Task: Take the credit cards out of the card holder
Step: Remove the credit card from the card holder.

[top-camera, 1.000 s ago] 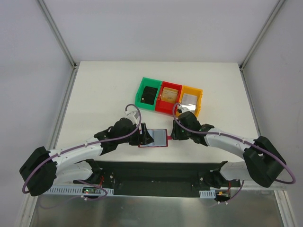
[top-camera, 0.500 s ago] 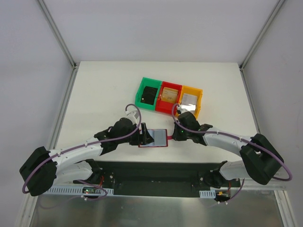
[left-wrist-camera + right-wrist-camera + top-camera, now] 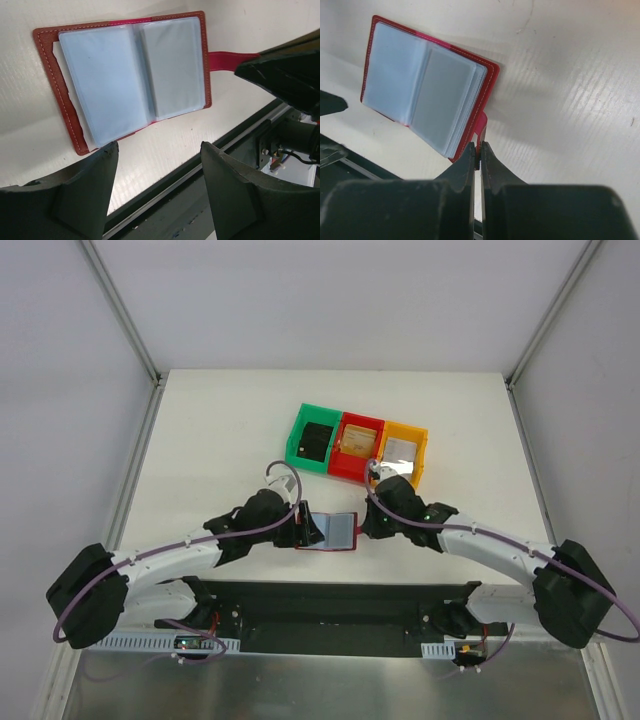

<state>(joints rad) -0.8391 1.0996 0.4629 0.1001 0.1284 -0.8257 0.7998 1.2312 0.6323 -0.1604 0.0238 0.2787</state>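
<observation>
card holder (image 3: 328,531) lies open by the worktop's (image 3: 220,440) near edge, pockets seemingly empty | our right fingers (image 3: 469,164) pinch its red tab (image 3: 481,131), likely to steady it | our left fingers (image 3: 82,195) stand wide at its left edge, gripping nothing

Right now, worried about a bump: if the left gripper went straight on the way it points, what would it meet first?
Most likely the open card holder, at its near red edge, with the table under it, though depth is hard to judge. The left gripper has its jaws open.
</observation>
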